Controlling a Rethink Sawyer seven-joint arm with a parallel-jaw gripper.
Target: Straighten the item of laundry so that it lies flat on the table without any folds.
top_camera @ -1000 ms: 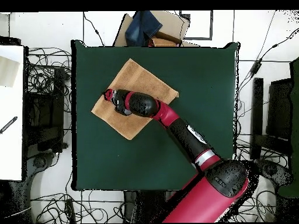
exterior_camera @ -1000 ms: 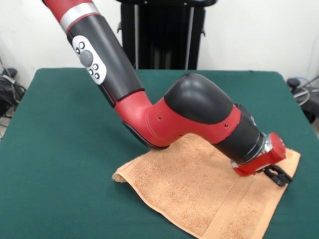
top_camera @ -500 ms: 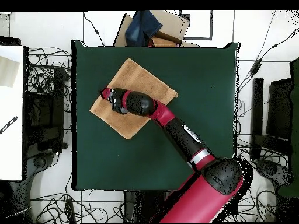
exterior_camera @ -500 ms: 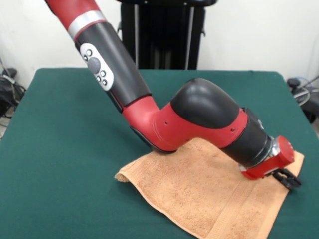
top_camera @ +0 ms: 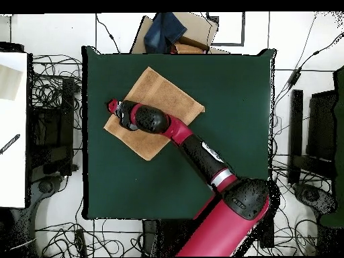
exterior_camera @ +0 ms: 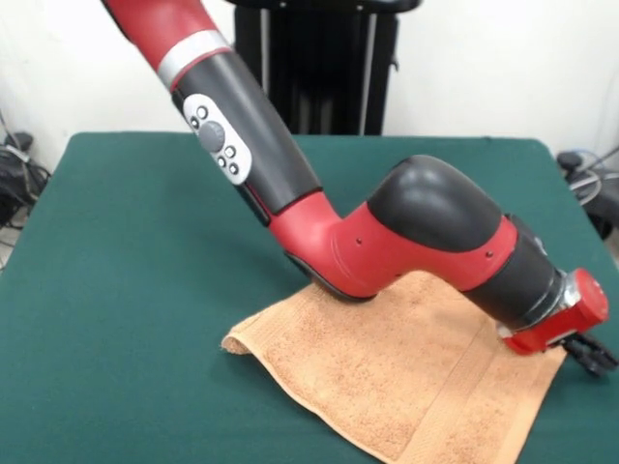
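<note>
Where the arm bends low across the towel, the end effector sits at the cloth's edge on the picture's right side in the front view, down close to the green surface. Whether its fingers are spread or closed cannot be told from either view. The towel lies spread on the surface, set at an angle to its sides, with one corner slightly raised, a woven band showing near one hem.

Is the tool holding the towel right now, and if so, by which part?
No. The tool sits low at the towel's corner by the table edge, but it is not pinching any cloth.
</note>
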